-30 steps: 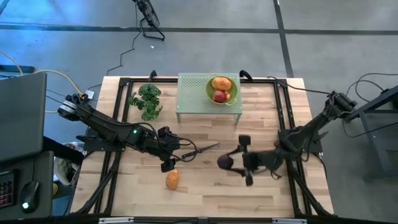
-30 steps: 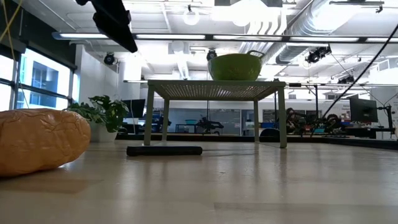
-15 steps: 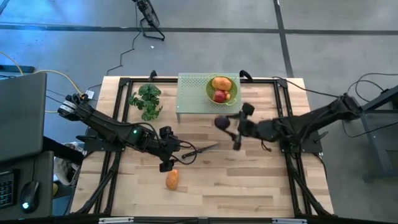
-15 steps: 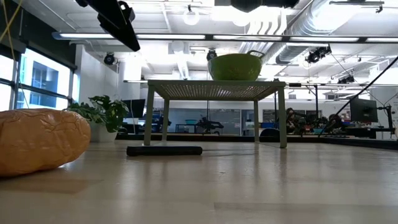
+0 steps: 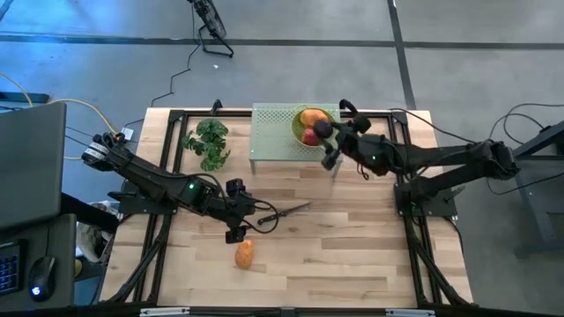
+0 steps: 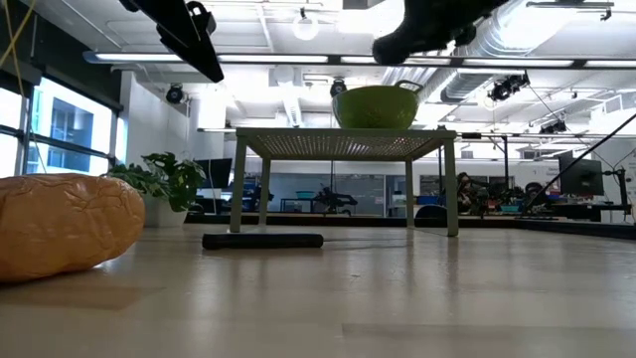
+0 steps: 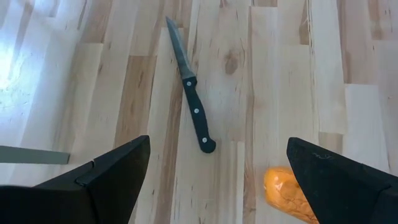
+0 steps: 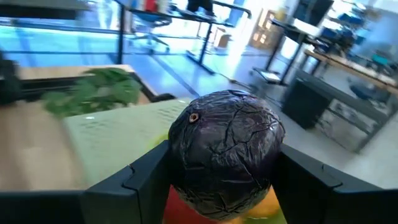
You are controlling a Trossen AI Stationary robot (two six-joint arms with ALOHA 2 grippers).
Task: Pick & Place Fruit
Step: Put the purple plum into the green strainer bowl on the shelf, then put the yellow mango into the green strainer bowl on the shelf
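My right gripper (image 5: 330,135) is shut on the dark purple round fruit (image 5: 322,129) and hangs over the green bowl (image 5: 300,115) on the green stand (image 5: 273,141). An orange oblong fruit (image 5: 312,117) and a red apple-like one (image 5: 310,136) lie in that bowl. My left gripper (image 5: 240,225) hovers open over the table's near left part. The second orange oblong fruit (image 5: 245,254) lies on its side on the wood just near of it, at the edge of the left wrist view (image 7: 287,193). The slim dark knife (image 7: 191,102) lies flat ahead of those fingers. My right gripper pinches the purple fruit (image 8: 225,152) between its two fingers (image 8: 143,180), one on each side of its round body. The fruit is lifted clear, just above the bowl.
A leafy green bunch (image 5: 208,141) lies on the table left of the stand. The knife (image 5: 286,211) lies between the two arms, near the table's middle. Black frame rails (image 5: 176,158) run along the table's left and right sides. Bare wood spreads right of the near orange fruit.
My right gripper has carried the purple fruit from high over the table's near right part, up and toward the far edge, to above the green bowl. It has stayed shut on the fruit. The left arm and the orange fruit on the table have kept still.
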